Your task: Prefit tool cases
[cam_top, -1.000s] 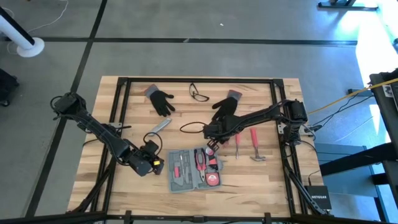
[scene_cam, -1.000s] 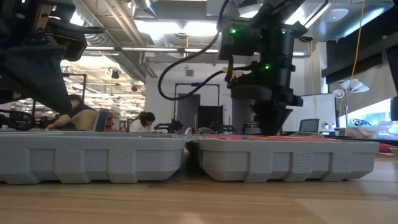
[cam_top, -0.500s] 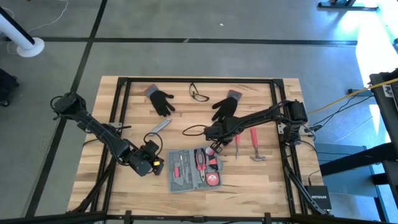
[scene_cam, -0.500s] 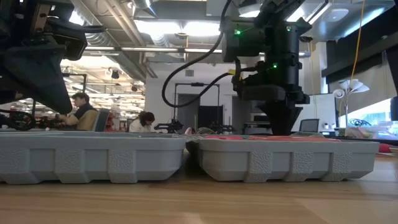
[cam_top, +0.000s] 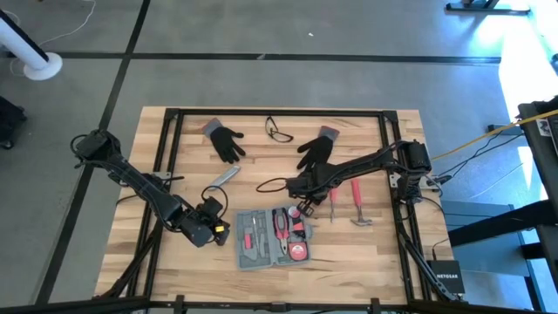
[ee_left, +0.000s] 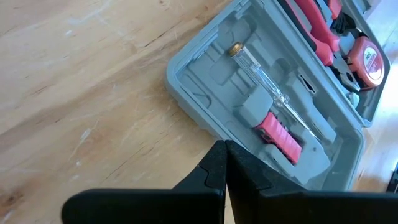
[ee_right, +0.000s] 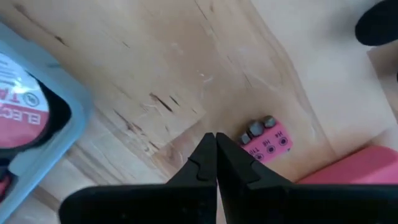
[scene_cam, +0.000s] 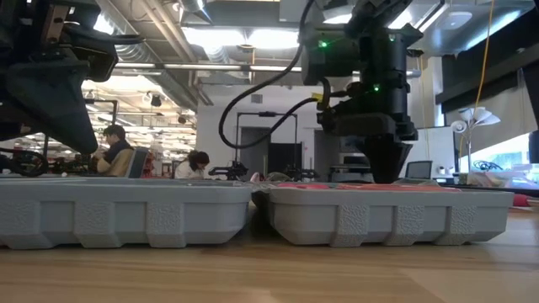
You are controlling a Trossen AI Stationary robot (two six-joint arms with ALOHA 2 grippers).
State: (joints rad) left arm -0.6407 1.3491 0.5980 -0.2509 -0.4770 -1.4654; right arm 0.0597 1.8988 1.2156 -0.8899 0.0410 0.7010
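Seen from above, a wooden table [cam_top: 131,253] fills the middle of the frame. At lower left of centre, the left gripper [cam_top: 220,228] sits with its fingers pressed together, holding nothing, just beside the left edge of the open tool case [cam_top: 272,235]. Its arm stretches diagonally from the table's left edge down toward the case.

The blue-grey tool case lies open in the lower centre, both halves flat, with red-handled pliers [cam_top: 281,224] and a round tape measure [cam_top: 299,252] in its recesses.

Just above the case's upper right corner, the right gripper [cam_top: 296,209] points down at the table, fingers also together and empty. Its arm reaches in from the right edge, bent low across the table.

The left wrist view adds a clear-shafted screwdriver [ee_left: 267,106] resting in a recess (not distinguishable from overhead). The right wrist view shows a small pink bit holder [ee_right: 266,139] on the wood, just beyond the closed fingertips.

The low view shows the case's two grey shells side by side, and people seated in the room behind.

Two black gloves [cam_top: 228,141] and a pair of safety glasses [cam_top: 279,131] lie toward the upper centre; a hammer [cam_top: 359,202] lies at right.
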